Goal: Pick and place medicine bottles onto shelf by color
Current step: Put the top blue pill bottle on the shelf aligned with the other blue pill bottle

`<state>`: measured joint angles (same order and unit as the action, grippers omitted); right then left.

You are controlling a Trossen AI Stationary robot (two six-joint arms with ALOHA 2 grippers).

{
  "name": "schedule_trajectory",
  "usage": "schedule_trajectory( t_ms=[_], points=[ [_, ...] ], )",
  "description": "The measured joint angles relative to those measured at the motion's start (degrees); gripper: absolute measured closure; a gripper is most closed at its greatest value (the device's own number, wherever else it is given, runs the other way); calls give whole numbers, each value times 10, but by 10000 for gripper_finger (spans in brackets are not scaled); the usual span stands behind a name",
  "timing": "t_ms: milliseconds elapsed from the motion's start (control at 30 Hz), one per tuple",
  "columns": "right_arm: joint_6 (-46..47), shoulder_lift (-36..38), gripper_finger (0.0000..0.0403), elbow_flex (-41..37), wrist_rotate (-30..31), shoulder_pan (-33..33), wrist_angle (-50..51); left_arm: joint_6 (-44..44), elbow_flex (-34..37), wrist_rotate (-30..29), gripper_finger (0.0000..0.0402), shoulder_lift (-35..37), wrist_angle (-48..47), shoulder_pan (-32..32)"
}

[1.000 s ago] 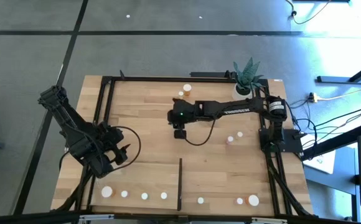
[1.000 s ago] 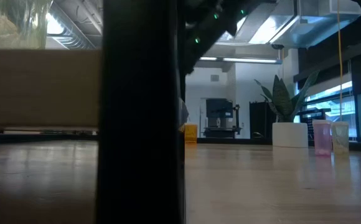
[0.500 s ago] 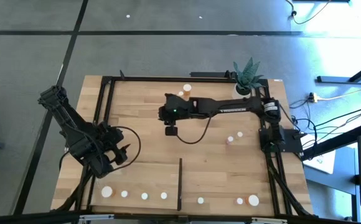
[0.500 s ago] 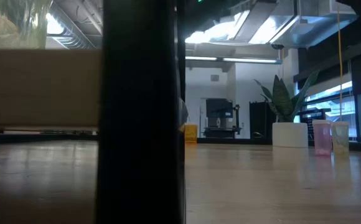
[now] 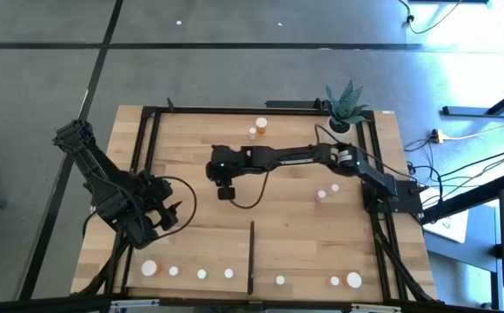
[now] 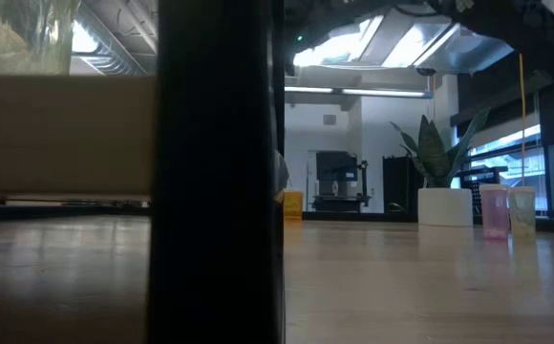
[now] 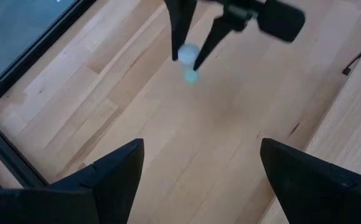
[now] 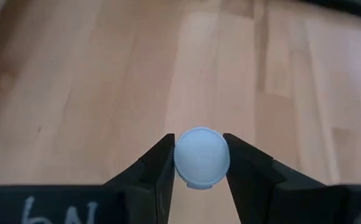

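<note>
Right wrist view: right gripper [image 8: 200, 163] pinches a small bottle [image 8: 201, 157] by its white cap, held above mid-table [image 5: 200, 156], clear of the wood. Left gripper [image 5: 167, 211] waits at the table's left, fingers spread, empty.

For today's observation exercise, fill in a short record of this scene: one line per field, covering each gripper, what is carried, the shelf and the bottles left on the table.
right gripper: over the middle of the table, shut on the white-capped bottle
carried bottle's body: greenish, as seen from the left wrist view
left gripper: open, empty, waiting at the table's left side
shelf: white-capped bottles in a row on both sides of its black strip
bottles off the shelf: two near the potted plant, two by the right arm's base
</note>
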<state>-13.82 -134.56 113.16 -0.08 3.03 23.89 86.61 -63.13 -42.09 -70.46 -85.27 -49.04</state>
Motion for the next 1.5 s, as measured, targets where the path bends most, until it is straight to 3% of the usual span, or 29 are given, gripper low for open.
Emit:
schedule_trajectory(
  t_ms=[1200, 1500],
  points=[
    [33, -23, 274, -3, -16, 0, 9, 0, 0, 0, 87, 0, 0, 0],
    [33, -23, 242, -3, -16, 0, 8, -2, 0, 0, 87, 0, 0, 0]
  ],
)
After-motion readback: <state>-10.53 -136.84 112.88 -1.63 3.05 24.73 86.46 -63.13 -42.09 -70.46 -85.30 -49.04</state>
